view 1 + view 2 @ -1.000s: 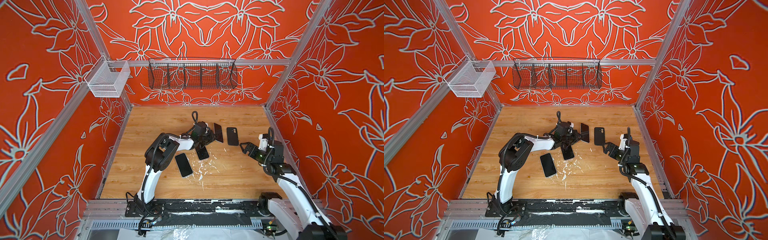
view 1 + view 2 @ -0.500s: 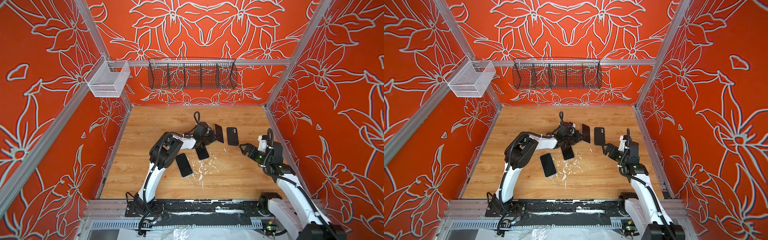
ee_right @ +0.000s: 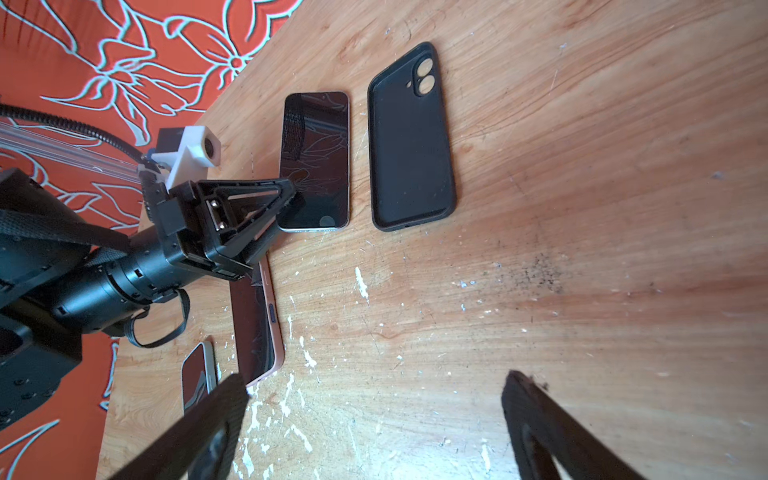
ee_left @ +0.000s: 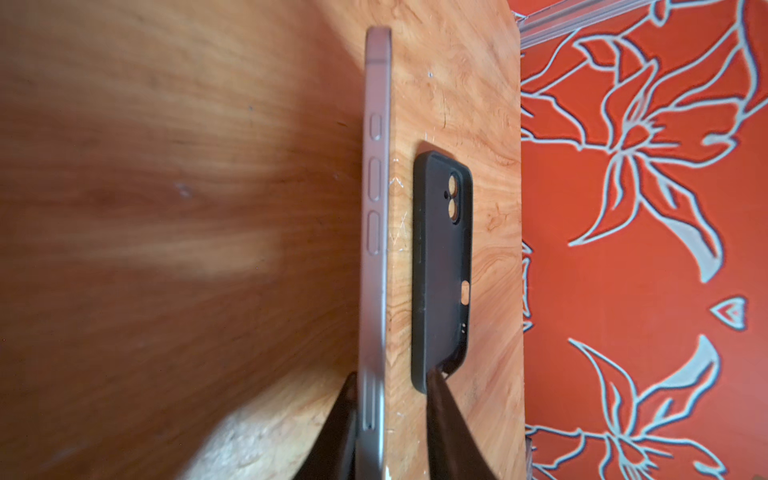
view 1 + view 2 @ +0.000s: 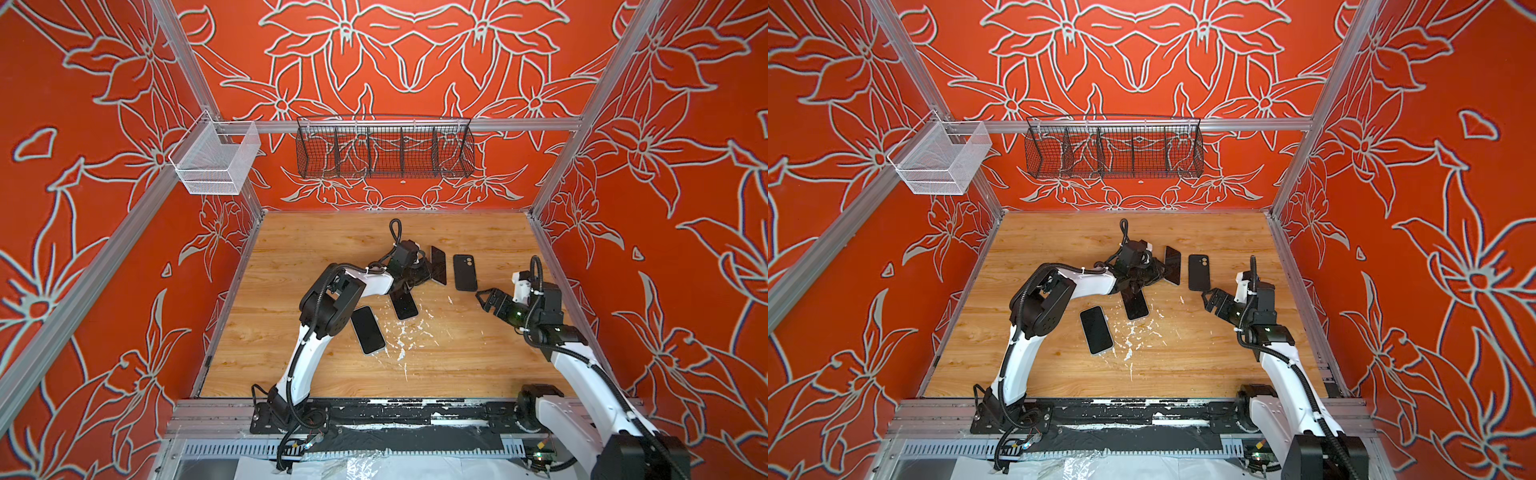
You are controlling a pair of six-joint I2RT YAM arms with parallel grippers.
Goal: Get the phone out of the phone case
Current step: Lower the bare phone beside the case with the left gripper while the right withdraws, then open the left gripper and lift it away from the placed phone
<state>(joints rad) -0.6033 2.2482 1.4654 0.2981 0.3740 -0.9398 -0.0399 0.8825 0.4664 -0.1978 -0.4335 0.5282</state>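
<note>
The phone [image 5: 438, 266] [image 5: 1172, 266] is dark-screened with a silver edge and is tipped up on its long side at the back middle of the wooden table. The empty black phone case [image 5: 464, 272] [image 4: 440, 270] [image 3: 409, 141] lies flat just to its right, apart from it. My left gripper [image 5: 424, 272] [image 4: 392, 376] is open a little around the phone's [image 4: 376, 208] lower end. One finger touches the phone and a gap shows on the other side. My right gripper [image 5: 484, 297] [image 3: 374, 382] is open and empty, just in front of the case.
A pink-edged phone [image 5: 405, 305] [image 3: 255, 328] and a silver phone [image 5: 368, 330] lie flat near the left arm, among white scuffs. A black wire basket [image 5: 384, 151] and a white mesh basket [image 5: 216, 160] hang on the back frame. Red walls enclose the table.
The left jaws have parted slightly from their grip on the phone. The left arm's elbow has shifted a little; the right arm has shifted a little to the left.
</note>
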